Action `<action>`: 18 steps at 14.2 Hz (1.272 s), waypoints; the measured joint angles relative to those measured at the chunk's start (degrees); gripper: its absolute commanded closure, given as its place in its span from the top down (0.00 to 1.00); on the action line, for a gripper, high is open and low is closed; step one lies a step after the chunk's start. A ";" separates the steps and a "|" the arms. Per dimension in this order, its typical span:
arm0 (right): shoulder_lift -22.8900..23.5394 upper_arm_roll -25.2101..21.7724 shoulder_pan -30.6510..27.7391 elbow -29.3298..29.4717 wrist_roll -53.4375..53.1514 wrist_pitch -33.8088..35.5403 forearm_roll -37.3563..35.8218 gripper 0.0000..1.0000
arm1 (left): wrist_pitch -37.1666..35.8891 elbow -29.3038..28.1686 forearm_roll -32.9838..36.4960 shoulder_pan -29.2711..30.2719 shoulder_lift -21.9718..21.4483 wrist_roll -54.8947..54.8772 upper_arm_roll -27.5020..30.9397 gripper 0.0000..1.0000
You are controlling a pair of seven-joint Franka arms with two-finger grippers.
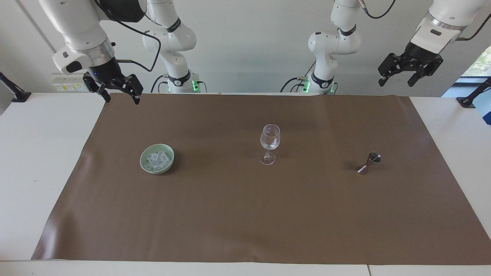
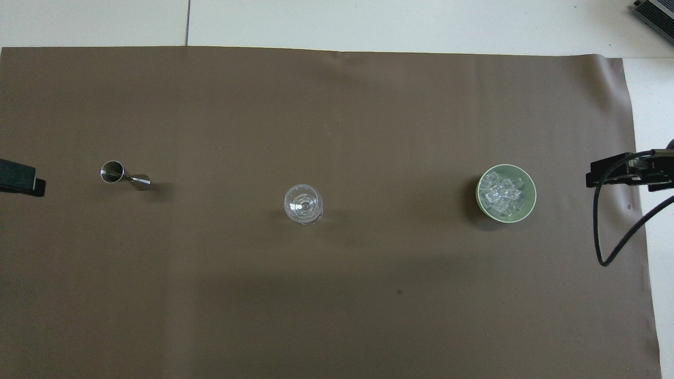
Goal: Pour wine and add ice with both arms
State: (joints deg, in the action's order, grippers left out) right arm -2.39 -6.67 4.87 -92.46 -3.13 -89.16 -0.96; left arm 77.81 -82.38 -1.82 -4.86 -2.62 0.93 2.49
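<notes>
White tabletop (image 1: 46, 161) is lying under a wide brown mat (image 1: 245, 214), and a plain pale wall is standing at the robots' end.

Three things are sitting on the mat in a loose row, well apart from one another. A pale green bowl (image 1: 167, 165) is resting toward the right arm's end, and the ice (image 1: 157, 159), a heap of small clear cubes, is lying inside it. In the overhead view the ice (image 2: 503, 192) is filling much of the bowl (image 2: 529, 202). A clear stemmed glass (image 1: 269, 143) is standing upright near the middle of the mat, slightly nearer to the robots than the bowl; from above the glass (image 2: 303, 203) is showing its round rim. A small steel jigger (image 1: 369, 163) is sitting toward the left arm's end, appearing to tilt to one side; from above the jigger (image 2: 125, 176) is showing its open cup.

Both of the arms are hanging raised in the air. The right gripper (image 1: 122, 96) is hovering over the mat's edge at the right arm's end, its fingers spread apart and holding nothing. The left gripper (image 1: 396, 81) is hovering high over the mat's edge at the left arm's end, its fingers likewise spread wide and empty. From above, only a dark part of each gripper is showing at the picture's edges.
</notes>
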 measured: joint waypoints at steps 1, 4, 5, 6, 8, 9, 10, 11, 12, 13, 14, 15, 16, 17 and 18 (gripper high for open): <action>0.00 0.00 0.00 0.00 0.00 0.00 0.00 1.00 | -0.02 0.03 0.00 0.04 -0.23 0.10 0.31 1.00; 0.00 0.00 0.00 0.00 0.00 0.00 0.00 1.00 | -0.05 0.98 0.00 0.17 -3.58 0.11 1.37 1.00; 0.00 0.00 0.00 0.00 0.00 0.00 0.00 1.00 | -0.34 1.59 0.00 0.17 -6.22 0.11 1.33 1.00; 0.00 0.00 0.00 0.00 0.00 0.00 0.00 1.00 | -1.85 1.88 0.00 0.17 -9.21 0.11 1.13 1.00; 0.00 0.00 0.00 0.00 0.00 0.00 0.00 1.00 | -7.06 1.66 0.00 0.17 -13.91 0.12 0.62 1.00; 0.00 0.00 0.00 0.00 0.00 0.00 0.00 1.00 | -9.19 1.43 0.00 0.16 -14.91 0.13 0.48 1.00; 0.00 0.00 0.00 0.00 0.00 0.00 0.00 1.00 | -10.52 1.15 0.00 0.17 -15.09 0.14 0.48 1.00; 0.00 0.00 0.00 0.00 0.00 0.00 0.00 1.00 | -11.04 0.82 0.00 0.17 -14.82 0.16 0.57 1.00; 0.00 0.00 0.00 0.00 0.00 0.00 0.00 1.00 | -11.11 0.54 0.00 0.17 -14.43 0.16 0.68 1.00; 0.00 0.00 0.00 0.00 0.00 0.00 0.00 1.00 | -11.11 0.34 0.00 0.17 -14.08 0.16 0.78 1.00; 0.00 0.01 0.00 0.00 0.00 0.00 0.00 1.00 | -11.11 0.28 0.00 0.17 -13.81 0.16 0.83 1.00; 0.00 0.03 0.01 0.00 0.00 0.00 0.00 1.00 | -11.11 0.28 0.00 0.17 -13.67 0.16 0.83 1.00; 0.00 0.04 0.01 0.00 0.00 0.00 0.00 1.00 | -11.12 0.28 0.00 0.17 -13.64 0.16 0.81 1.00; 0.00 0.04 0.01 0.00 0.00 0.00 0.00 1.00 | -11.13 0.28 0.00 0.17 -13.66 0.16 0.79 1.00; 0.00 0.04 0.01 0.00 0.00 0.00 0.00 1.00 | -11.13 0.28 0.00 0.17 -13.66 0.16 0.78 1.00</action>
State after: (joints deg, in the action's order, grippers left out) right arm -2.39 -6.63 4.88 -92.46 -3.13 -89.16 -0.96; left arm 66.68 -82.10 -1.82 -4.70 -16.27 1.09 3.27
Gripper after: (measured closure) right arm 0.000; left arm 0.000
